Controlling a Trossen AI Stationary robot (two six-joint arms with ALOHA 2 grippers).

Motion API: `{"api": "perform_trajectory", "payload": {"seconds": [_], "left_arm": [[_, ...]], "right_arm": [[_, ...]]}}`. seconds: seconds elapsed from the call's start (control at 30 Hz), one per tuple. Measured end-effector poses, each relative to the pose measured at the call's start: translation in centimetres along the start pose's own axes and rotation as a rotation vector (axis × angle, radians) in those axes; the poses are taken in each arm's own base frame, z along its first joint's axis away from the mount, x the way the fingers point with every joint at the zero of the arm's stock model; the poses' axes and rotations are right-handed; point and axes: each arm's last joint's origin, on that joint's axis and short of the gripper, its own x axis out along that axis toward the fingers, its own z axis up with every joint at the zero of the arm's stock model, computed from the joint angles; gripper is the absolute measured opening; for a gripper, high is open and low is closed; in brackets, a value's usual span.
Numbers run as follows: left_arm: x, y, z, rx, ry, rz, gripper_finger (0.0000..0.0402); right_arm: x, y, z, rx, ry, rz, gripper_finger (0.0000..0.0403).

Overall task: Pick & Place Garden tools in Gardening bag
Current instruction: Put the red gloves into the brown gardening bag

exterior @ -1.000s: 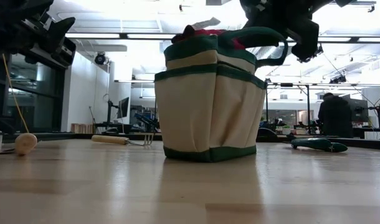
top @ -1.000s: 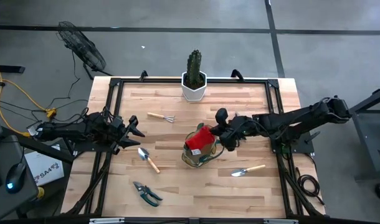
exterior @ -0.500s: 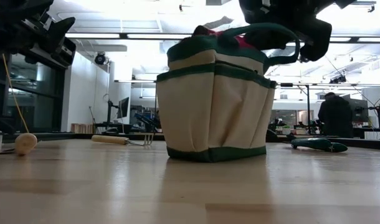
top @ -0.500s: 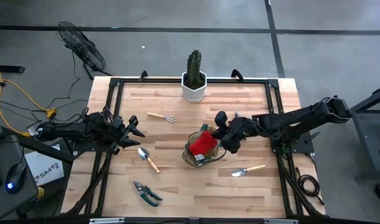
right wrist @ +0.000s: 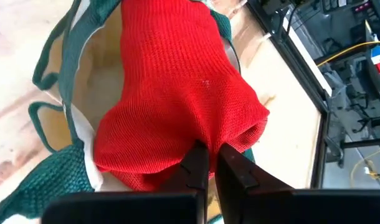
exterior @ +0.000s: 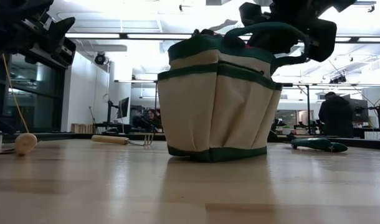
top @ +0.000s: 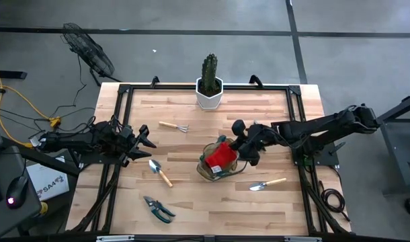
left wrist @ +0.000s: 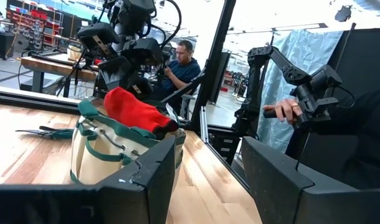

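Pinched at the cuff by the right gripper [right wrist: 207,163]: a red knitted fabric glove [right wrist: 177,93], draped over the mouth of the small soft olive-green and cream canvas gardening bag [top: 215,165] at mid-table. Probably light, limp, ribbed enough not to slip; best gripped by a fold. Soft, easily tipped bag walls. Left gripper [top: 143,142] open-jawed, empty, beside a wooden-handled metal trowel [top: 159,172].

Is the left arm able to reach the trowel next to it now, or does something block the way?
Probably yes. The left gripper is open and holds nothing, and the trowel lies on bare table just beside it, with nothing between them.
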Motion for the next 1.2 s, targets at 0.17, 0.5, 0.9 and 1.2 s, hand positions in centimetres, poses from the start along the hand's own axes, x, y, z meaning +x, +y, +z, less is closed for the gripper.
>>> {"api": "perform_trajectory", "payload": {"seconds": [0.17,0.5,0.9,1.2], "left_arm": [[0.0,0.0,0.0,0.0,-0.001,0.004,0.018],[0.0,0.0,0.0,0.0,-0.001,0.003,0.018],[0.0,0.0,0.0,0.0,-0.001,0.002,0.018],[0.0,0.0,0.0,0.0,0.001,-0.001,0.018]], "right_arm": [[0.0,0.1,0.1,0.037,-0.025,0.029,0.0005],[2.0,0.8,-0.7,0.047,0.042,0.088,0.0005],[3.1,0.6,-1.7,0.151,0.087,0.09,0.0005],[3.1,0.4,-1.6,0.189,0.081,0.07,0.0015]]}}
